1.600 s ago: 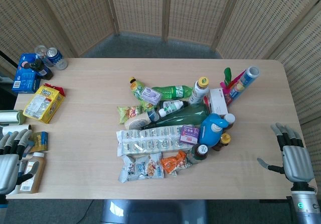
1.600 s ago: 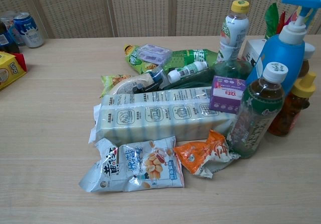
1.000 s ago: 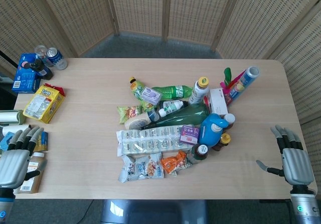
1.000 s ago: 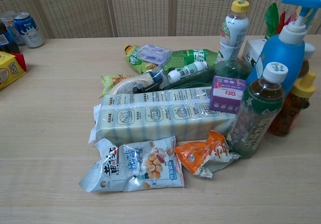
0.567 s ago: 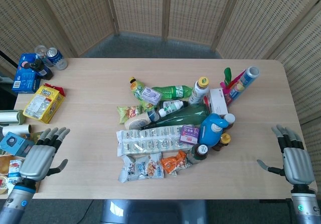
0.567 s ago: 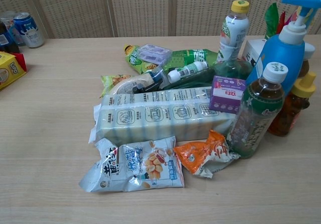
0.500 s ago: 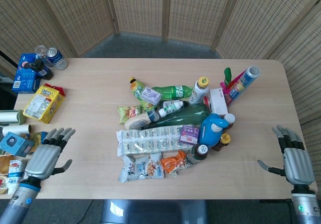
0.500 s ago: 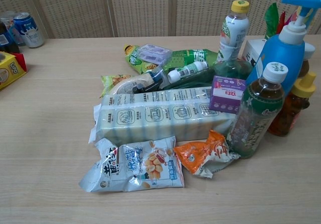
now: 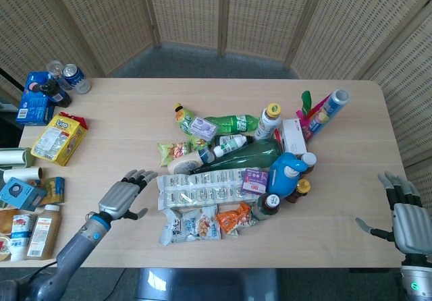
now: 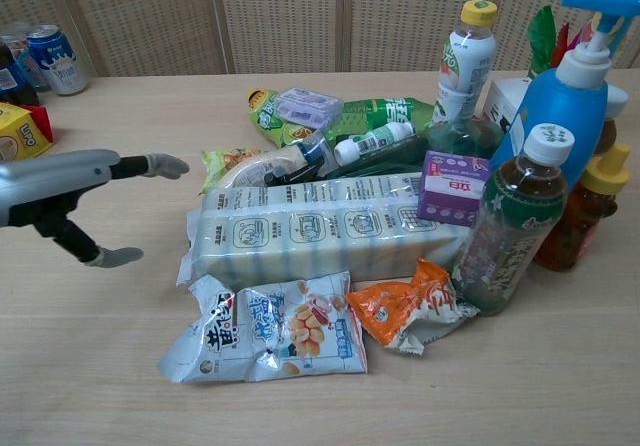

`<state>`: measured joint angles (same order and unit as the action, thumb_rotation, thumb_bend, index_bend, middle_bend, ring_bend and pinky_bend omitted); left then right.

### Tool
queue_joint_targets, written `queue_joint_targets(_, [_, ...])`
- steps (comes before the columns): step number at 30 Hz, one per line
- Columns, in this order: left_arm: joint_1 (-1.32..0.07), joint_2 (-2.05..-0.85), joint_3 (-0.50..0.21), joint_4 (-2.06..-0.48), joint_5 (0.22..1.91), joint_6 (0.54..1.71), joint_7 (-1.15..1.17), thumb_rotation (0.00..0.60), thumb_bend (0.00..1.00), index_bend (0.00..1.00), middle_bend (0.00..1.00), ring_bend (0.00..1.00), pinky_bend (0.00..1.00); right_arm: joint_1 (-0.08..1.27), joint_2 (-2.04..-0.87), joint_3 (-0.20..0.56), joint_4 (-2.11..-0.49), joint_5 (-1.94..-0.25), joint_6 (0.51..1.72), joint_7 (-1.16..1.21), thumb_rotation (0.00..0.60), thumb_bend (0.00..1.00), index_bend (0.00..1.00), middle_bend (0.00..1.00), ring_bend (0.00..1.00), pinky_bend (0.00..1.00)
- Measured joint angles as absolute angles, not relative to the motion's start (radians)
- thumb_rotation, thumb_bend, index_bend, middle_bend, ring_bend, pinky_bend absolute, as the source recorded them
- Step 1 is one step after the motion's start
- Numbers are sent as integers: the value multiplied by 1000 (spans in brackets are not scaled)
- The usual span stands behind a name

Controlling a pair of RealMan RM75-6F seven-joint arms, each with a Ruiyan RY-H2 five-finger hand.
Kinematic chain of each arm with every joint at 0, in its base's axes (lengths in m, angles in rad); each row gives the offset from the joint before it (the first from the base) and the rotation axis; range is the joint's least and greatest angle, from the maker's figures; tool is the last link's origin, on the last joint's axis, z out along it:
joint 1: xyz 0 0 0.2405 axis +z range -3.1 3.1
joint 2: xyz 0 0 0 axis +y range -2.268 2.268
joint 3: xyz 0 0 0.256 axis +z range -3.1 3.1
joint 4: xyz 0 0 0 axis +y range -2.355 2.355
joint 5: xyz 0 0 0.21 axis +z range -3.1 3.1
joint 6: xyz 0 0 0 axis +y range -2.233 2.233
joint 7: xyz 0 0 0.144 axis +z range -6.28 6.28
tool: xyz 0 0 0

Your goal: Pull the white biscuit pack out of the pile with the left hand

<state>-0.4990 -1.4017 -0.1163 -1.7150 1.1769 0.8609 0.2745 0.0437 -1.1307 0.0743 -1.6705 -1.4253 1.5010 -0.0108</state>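
Observation:
The white biscuit pack (image 9: 202,189) (image 10: 320,234) is a long clear-wrapped row of biscuits lying at the front of the pile, its left end free and a purple box (image 9: 255,179) (image 10: 455,187) resting on its right end. My left hand (image 9: 123,197) (image 10: 70,191) hovers open just left of the pack's left end, fingers spread and pointing at it, not touching. My right hand (image 9: 408,220) is open off the table's right edge, far from the pile; the chest view does not show it.
A peanut bag (image 9: 190,224) (image 10: 270,338) and an orange snack bag (image 9: 235,217) (image 10: 410,309) lie in front of the pack. A tea bottle (image 10: 508,224), blue pump bottle (image 9: 285,172) and green bottles (image 9: 243,156) crowd its right and back. Cans and boxes (image 9: 57,139) sit along the left edge.
My left hand has moved from the table's left edge rightward to just beside the biscuit pack and has entered the chest view. The right hand has shifted slightly outward.

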Motion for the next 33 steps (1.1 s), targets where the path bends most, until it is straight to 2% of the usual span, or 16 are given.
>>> queue_joint_targets(8, [-575,-1520,-130,-1618,1116,813,259,600,383,0,0,0,0,29,-1117,74,-1670,-1420,1508,4,490,37,0,0,0,0])
queue_joint_targets(20, [-601,-1595,-114,-1541,1082,822,229,600,385,0,0,3,0,23,-1122,74,-1658,-1417,1500,21,493,36,0,0,0,0])
queue_joint_targets(21, [-602,-1603,-115,-1532,1083,825,221,600,384,0,0,26,0,22,-1122,74,-1657,-1416,1501,22,494,35,0,0,0,0])
queue_joint_targets(23, [-602,-1623,-116,-1510,1092,837,205,600,383,16,11,138,2,18,-1121,75,-1656,-1414,1504,24,494,35,0,0,0,0])
queue_joint_targets(24, [-602,-1632,-117,-1500,1098,844,199,600,383,53,44,225,30,17,-1120,75,-1656,-1414,1504,25,494,35,0,0,0,0])
queue_joint_targets(26, [-601,-1652,-120,-1475,1109,861,185,600,383,175,165,382,178,14,-1118,75,-1656,-1413,1506,26,491,37,0,0,0,0])
queue_joint_targets(28, [-600,-1667,-123,-1455,1117,875,170,600,383,288,286,498,318,12,-1117,75,-1657,-1413,1507,26,493,35,0,0,0,0])
queue_joint_targets(31, [-594,-1685,-128,-1427,1127,897,143,600,384,394,398,593,423,10,-1117,75,-1658,-1412,1508,25,494,36,0,0,0,0])
queue_joint_targets(33, [-589,-1685,-126,-1421,1134,903,128,600,384,412,419,610,441,10,-1117,76,-1659,-1412,1508,24,495,37,0,0,0,0])
